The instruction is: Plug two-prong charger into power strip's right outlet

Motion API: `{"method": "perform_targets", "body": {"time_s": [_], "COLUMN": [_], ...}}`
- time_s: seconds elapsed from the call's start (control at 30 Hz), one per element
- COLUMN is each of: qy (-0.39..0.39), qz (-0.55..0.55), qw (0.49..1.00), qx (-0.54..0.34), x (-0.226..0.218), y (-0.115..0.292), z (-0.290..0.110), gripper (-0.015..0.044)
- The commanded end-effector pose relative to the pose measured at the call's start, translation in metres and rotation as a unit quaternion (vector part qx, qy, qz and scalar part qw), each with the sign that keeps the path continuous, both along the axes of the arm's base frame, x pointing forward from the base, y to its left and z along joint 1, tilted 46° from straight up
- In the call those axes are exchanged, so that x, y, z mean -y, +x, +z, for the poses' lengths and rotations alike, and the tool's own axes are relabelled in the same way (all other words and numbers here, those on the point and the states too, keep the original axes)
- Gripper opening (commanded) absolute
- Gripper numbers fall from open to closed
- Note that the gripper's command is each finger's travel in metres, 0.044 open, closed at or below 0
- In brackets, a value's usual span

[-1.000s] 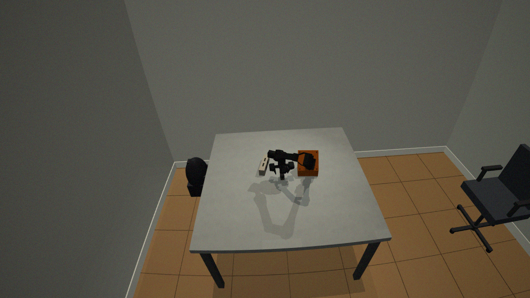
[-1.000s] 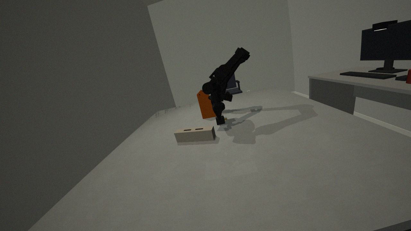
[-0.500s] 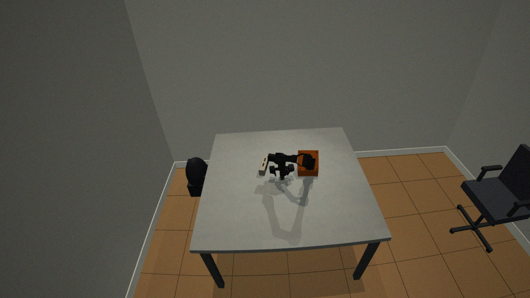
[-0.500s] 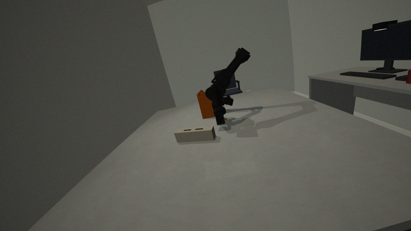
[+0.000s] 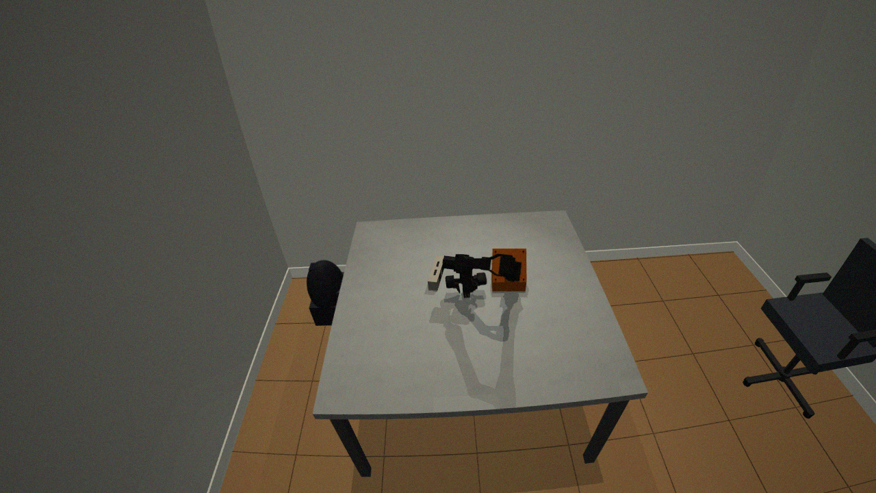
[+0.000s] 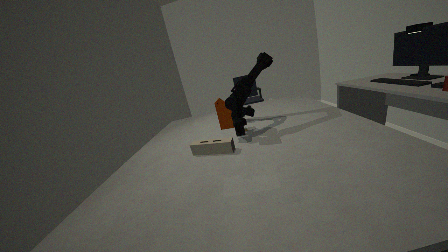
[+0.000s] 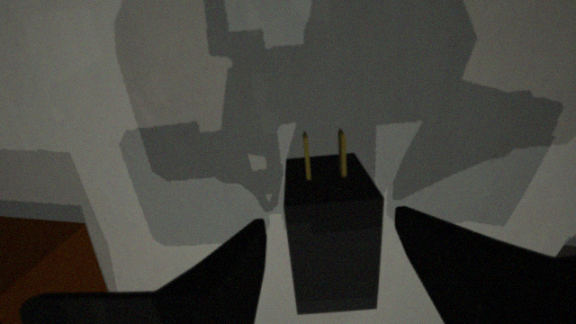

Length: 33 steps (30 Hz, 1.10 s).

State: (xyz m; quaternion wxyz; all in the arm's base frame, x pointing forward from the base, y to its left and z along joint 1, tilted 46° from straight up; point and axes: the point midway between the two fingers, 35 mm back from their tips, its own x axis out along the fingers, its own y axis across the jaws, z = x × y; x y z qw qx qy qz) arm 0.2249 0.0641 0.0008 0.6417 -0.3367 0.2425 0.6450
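Charger (image 7: pixel 334 225) first: in your wrist view you have a black block lying flat on the grey table (image 7: pixel 67 90), its two brass prongs (image 7: pixel 342 153) pointing toward twelve o'clock, away from the camera. Your gripper (image 7: pixel 329 234) straddles it, one dark finger (image 7: pixel 225 274) at about eight o'clock of the block and the other at about four o'clock. Both fingers stand just off the charger's sides, with a thin strip of table showing on each side, so the jaws are part-way in but not yet pinching anything. An orange corner of the arm's base plate (image 7: pixel 40 265) shows at eight o'clock of that frame. From the top view you see the arm (image 5: pixel 468 270) folded low near the table's middle, reaching from the orange base plate (image 5: pixel 520 285) toward nine o'clock, and the beige power strip (image 5: pixel 435 272) lies just beyond the arm at nine o'clock; the charger itself is hidden under the arm there. In the exterior view the power strip (image 6: pixel 212 146) sits with its two dark outlets on top, and the gripper (image 6: pixel 240 131) is down at the table surface near the strip's right end, apart from it. A dark office chair (image 5: pixel 820 312) stands on the tiled floor at three o'clock of the table in the top view.
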Motion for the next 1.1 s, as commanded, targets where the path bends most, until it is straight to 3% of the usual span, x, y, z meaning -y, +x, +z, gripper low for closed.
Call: {"method": "perform_targets", "body": {"time_s": [0.0, 0.07, 0.27, 0.4, 1.07], "qy": [0.0, 0.0, 0.0, -0.001, 0.003], "qz": [0.001, 0.001, 0.001, 0.0, -0.012], "qw": [1.0, 1.0, 1.0, 1.0, 1.0], "qx": [0.001, 0.001, 0.001, 0.0, -0.013], "x": [0.0, 0.0, 0.0, 0.005, 0.04], "y": [0.0, 0.0, 0.0, 0.001, -0.006], "z": [0.0, 0.0, 0.0, 0.004, 0.037], "gripper": [0.0177, 0.0125, 0.0085, 0.0, 0.0]}}
